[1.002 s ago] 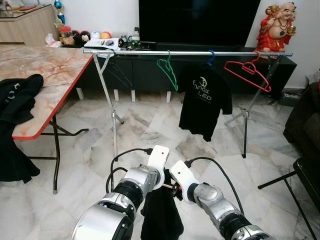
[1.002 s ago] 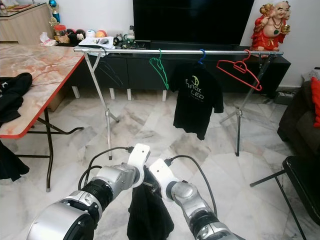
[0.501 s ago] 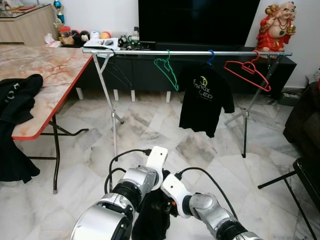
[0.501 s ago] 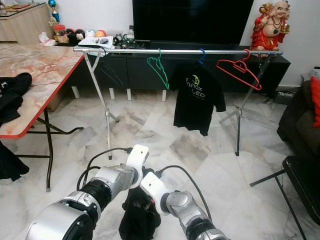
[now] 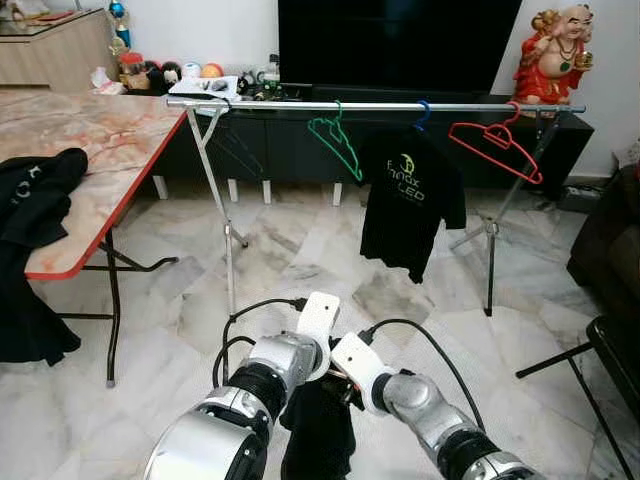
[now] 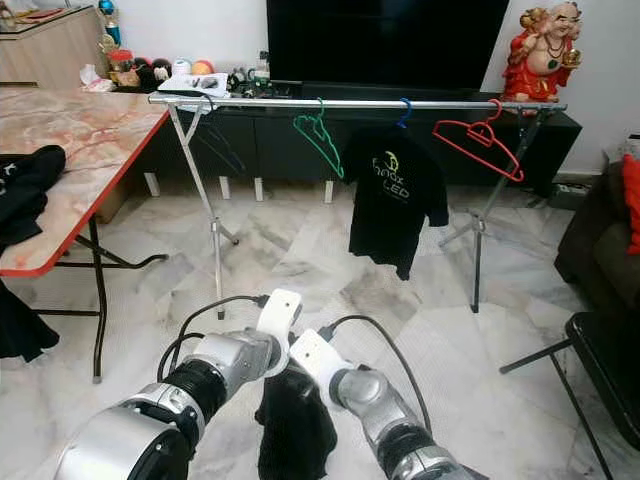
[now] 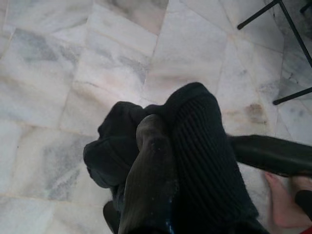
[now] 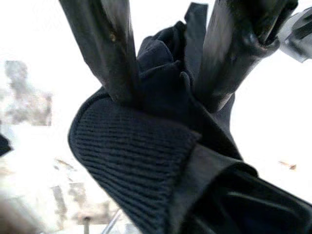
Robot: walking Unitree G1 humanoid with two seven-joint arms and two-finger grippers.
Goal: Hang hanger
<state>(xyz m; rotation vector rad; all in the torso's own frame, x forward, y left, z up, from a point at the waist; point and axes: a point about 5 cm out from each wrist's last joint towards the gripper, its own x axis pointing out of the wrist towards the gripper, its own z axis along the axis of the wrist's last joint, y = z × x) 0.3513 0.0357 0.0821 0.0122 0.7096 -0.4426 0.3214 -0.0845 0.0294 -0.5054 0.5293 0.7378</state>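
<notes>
Well short of the clothes rail (image 5: pixel 380 105), where a green hanger (image 5: pixel 337 143) hangs bare, the left gripper (image 5: pixel 322 372) and right gripper (image 5: pixel 338 378) both clamp a black garment (image 5: pixel 318 435), apparently bunching its ribbed collar for hanging.

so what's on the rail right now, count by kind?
Empty green hanger: 1
Empty red hanger: 1
Empty black hanger: 1
Blue hanger carrying a black T-shirt: 1
Total on the rail: 4 hangers, 1 shirt.
Separate from the rail: both grippers, left and right, hold a dark garment low in front of the robot.
</notes>
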